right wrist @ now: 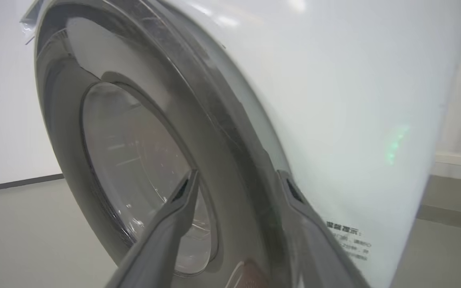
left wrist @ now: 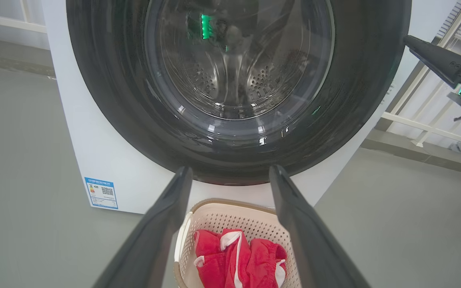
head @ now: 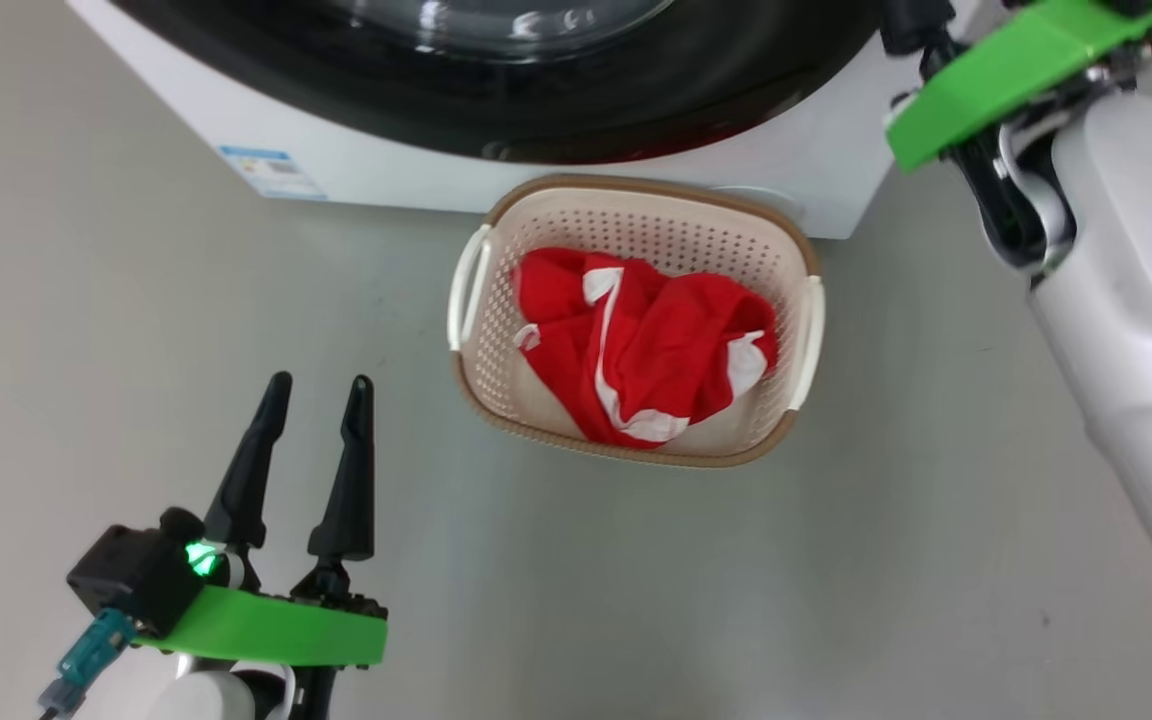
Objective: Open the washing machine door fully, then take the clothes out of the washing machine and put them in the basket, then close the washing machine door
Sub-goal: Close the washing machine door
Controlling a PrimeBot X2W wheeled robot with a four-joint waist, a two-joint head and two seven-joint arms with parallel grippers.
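The washing machine door (left wrist: pixel 238 92), a black rim around a clear glass bowl, lies against the front of the white washing machine (left wrist: pixel 94 160). On the floor just in front stands the basket (head: pixel 636 190) with the red and white clothes (head: pixel 646 340) heaped inside. My left gripper (head: pixel 321 385) is open and empty, low and to the left of the basket. At the door's right edge, the right gripper (right wrist: pixel 236 178) is open, its fingers apart on either side of the black rim (right wrist: pixel 230 132) without pinching it. The steel drum (left wrist: pixel 234 80) shows through the glass.
Grey floor (head: pixel 86 350) spreads around the basket and the machine. A blue sticker (head: pixel 271 172) marks the machine's lower left front. A white railing (left wrist: pixel 426 124) and a grey step run along the wall to the right. My right forearm (head: pixel 1136 330) hangs beside the basket.
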